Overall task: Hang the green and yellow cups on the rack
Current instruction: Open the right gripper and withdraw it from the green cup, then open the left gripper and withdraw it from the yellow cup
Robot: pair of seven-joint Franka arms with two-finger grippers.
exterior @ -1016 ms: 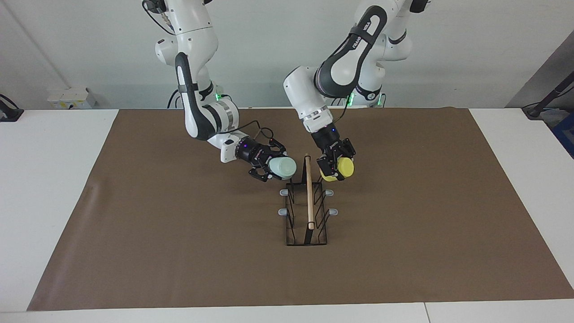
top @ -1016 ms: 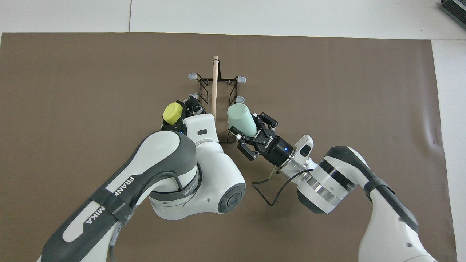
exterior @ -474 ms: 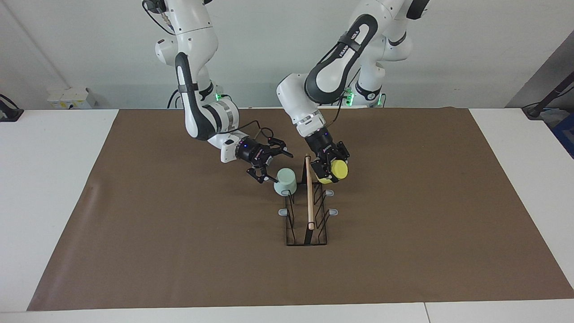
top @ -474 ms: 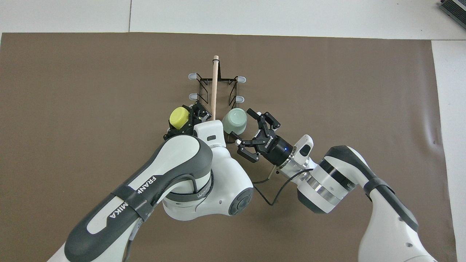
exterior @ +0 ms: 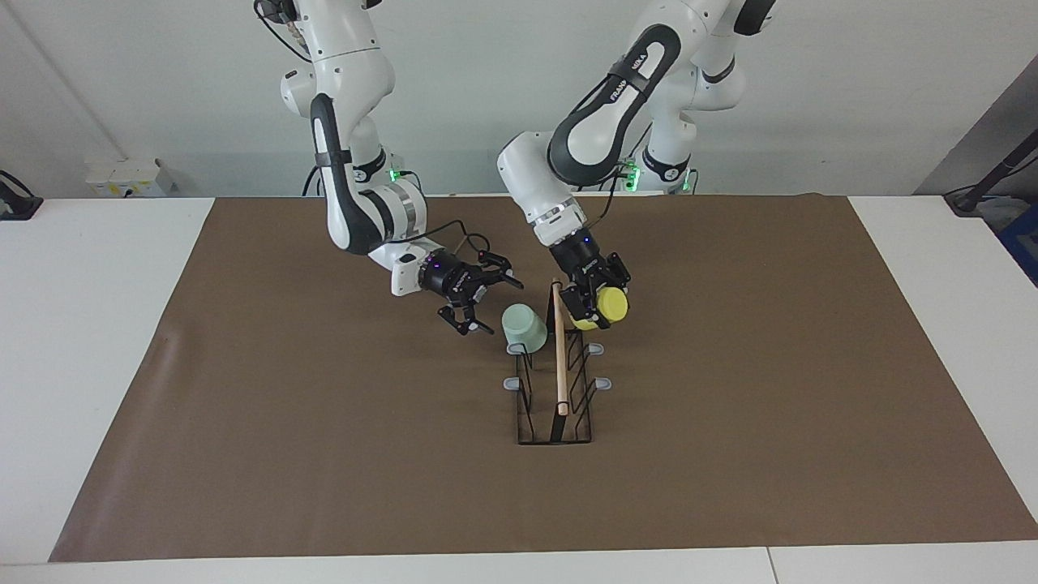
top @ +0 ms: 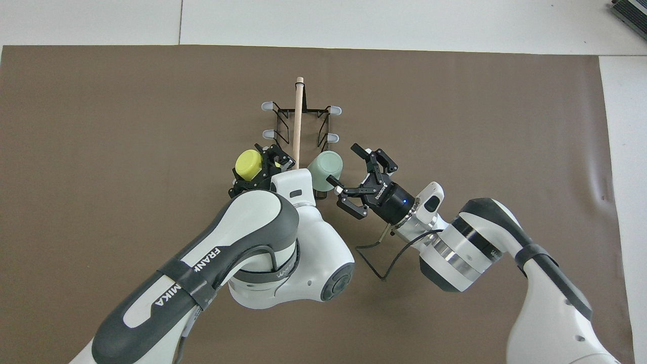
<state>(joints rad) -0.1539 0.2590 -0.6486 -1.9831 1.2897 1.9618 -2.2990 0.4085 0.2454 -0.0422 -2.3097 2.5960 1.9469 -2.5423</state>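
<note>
The green cup (exterior: 524, 325) sits mouth-down on the rack (exterior: 555, 381) peg nearest the robots, right claw (exterior: 480, 304) open and empty beside it — left claw (exterior: 590, 304) grips the light, slick yellow cup (exterior: 608, 306) by its walls.

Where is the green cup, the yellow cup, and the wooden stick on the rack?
green cup (exterior: 524, 325), facing view, on its side wall.
yellow cup (top: 248, 165), overhead view, on its flat bottom.
wooden stick (exterior: 559, 357), facing view, midway along its length.
</note>
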